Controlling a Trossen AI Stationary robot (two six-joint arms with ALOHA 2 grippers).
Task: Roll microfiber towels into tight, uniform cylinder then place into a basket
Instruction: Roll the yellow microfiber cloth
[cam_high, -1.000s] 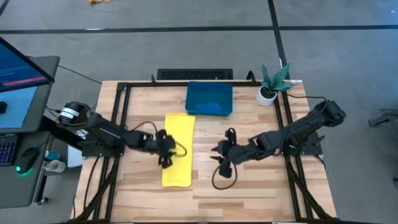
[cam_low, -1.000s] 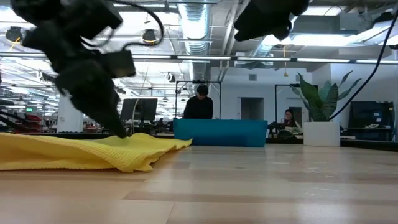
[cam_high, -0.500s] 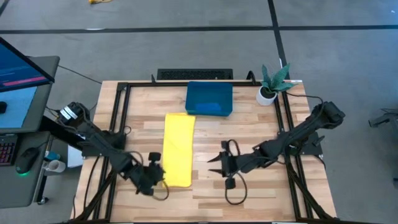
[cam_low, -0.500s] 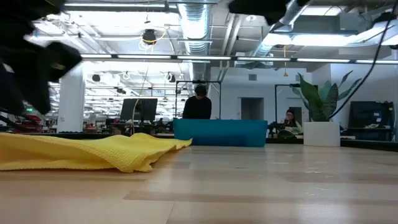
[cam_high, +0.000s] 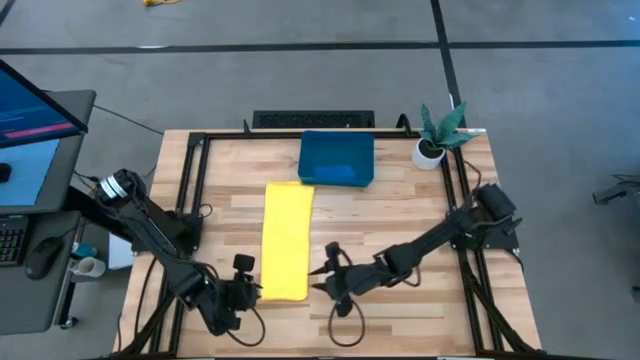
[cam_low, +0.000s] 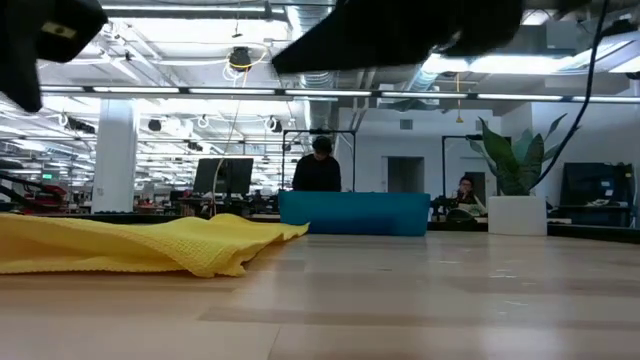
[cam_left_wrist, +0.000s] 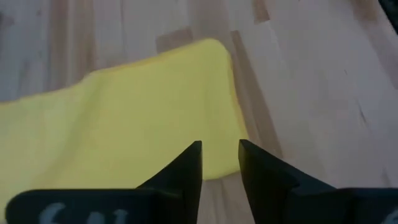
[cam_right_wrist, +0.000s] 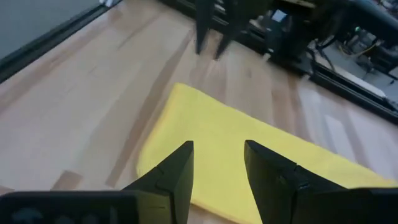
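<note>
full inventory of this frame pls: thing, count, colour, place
towel: 1, yellow, lying as a long strip left of table centre
basket: 1, dark teal, far edge of table, just beyond the towel
plant: 1, green in a white pot, far right corner
table: 1, light wood with black frame
monitor: 1, blue screen, on a side desk left of the table
people: 2, dark clothing, in the room behind the table
left gripper: 1, black, open, at the towel's near left corner
right gripper: 1, black, open, by the towel's near right corner
</note>
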